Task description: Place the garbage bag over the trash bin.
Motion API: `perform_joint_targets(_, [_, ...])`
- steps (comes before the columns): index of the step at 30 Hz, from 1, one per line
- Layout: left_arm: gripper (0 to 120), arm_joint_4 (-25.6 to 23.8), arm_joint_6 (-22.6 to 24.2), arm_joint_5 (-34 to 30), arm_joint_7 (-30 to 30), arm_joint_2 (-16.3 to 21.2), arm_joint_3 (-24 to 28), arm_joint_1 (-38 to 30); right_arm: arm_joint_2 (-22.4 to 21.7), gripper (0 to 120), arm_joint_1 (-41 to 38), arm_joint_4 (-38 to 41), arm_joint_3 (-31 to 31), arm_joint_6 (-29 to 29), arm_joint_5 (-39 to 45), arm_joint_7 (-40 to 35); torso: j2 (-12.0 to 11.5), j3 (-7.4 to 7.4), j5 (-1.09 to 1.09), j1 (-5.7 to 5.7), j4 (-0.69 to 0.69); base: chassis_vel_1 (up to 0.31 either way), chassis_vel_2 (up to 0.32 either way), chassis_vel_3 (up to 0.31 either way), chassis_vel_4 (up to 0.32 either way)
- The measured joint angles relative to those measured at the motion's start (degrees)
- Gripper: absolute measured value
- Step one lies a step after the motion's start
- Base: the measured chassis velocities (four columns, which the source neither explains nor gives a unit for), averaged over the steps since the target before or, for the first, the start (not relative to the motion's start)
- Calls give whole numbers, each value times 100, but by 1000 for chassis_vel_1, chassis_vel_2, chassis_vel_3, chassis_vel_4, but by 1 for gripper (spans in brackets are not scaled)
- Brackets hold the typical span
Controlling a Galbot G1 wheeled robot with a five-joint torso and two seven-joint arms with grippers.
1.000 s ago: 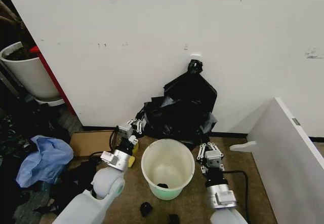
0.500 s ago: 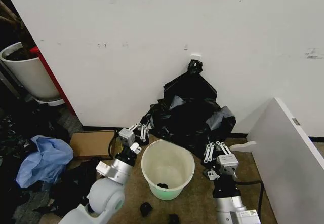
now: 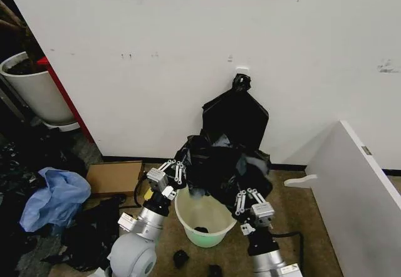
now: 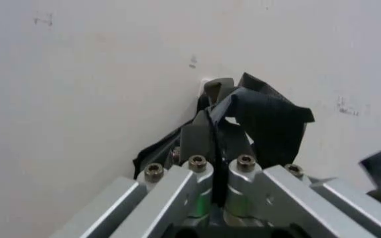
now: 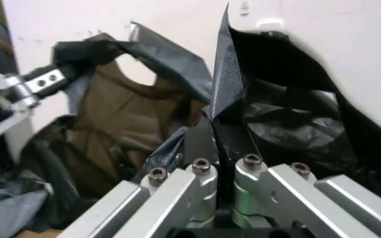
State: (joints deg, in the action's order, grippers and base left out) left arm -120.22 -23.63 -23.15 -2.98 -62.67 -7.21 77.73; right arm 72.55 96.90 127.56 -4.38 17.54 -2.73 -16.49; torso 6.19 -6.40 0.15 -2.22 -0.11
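both arms holding the bag up over the bin, by the wall.

left gripper [image 3: 177, 172] & right gripper [image 3: 245, 200] each pinched tight on an edge of the garbage bag [image 3: 216, 167], film clamped btwn fingers in both wrist views. bag hangs crumpled above the back rim of the trash bin [image 3: 188, 224], which sits on the floor btwn the 2 arms.

You get even, soft overhead light; white wall [image 3: 188, 32] bright, no harsh glare. Head view sharp at centre, dim clutter at 9 o'clock edge falls into shadow. Garbage bag [image 3: 219, 167] reads near-black, faint sheen on creases. Wrist views: near metal of hands soft-focused, wall hazy, slightly washed out.
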Motion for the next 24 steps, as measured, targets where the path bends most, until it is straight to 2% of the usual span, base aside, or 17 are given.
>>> perform_joint_targets(12, [0, -80, 59, -182, -39, -49, 87, 9, 72, 0, -153, 29, -48, 598, 621, 814, 0, 0, 0, 0, 0, 0, 0, 0, 0])
perform_joint_targets(18, [0, -442, 163, -255, -52, -20, 17, 8, 161, 0, -109, -13, 27, 1084, 907, 1335, 0, 0, -1, 0, 0, 0, 0, 0, 0])
perform_joint_targets(24, [0, -619, 207, -252, -103, 18, -47, 79, 274, 0, -199, -192, 65, 1147, 899, 1446, 0, 0, 0, 0, 0, 0, 0, 0, 0])
